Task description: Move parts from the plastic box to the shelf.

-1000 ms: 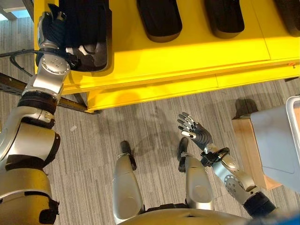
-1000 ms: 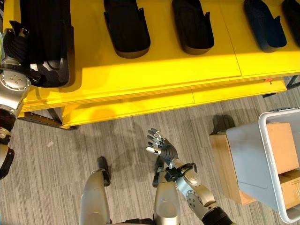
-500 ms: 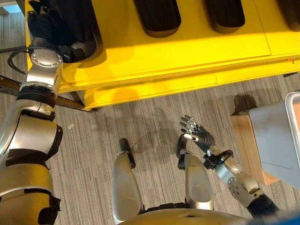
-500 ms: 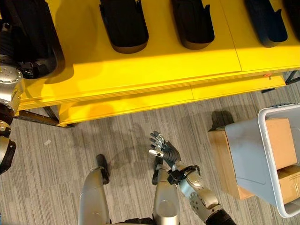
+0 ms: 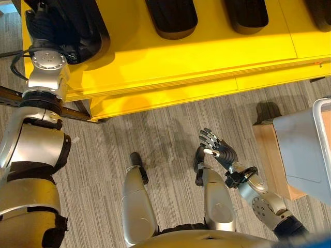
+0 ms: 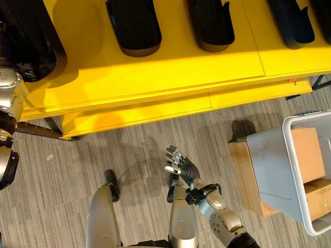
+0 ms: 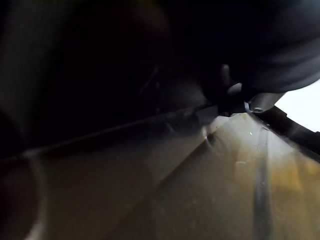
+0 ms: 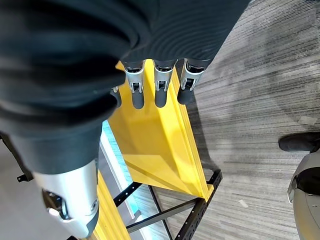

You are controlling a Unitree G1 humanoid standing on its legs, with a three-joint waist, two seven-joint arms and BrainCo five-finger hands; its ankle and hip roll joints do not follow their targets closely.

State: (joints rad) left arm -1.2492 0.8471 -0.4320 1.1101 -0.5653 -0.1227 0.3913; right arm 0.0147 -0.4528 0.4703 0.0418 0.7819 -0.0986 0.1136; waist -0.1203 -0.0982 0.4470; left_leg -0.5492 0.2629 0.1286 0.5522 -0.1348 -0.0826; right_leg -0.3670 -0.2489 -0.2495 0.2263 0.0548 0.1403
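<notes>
At the upper left of the frame the left robot hand [image 5: 44, 23] lies against a black moulded part [image 5: 85, 26] on the yellow shelf [image 6: 170, 72], cut off by the edge; its wrist view is too dark, so I cannot tell how its fingers stand. Three more black parts [image 6: 133, 26] sit along the shelf; at lower centre the right robot hand [image 6: 182, 165] hangs over the floor, fingers straight, holding nothing; at right the grey plastic box [image 6: 282, 175] is cropped. Since a second ago the held part has slid further up out of frame.

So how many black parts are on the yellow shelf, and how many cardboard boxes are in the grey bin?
Black parts: 5
Cardboard boxes: 2
Total: 7
</notes>
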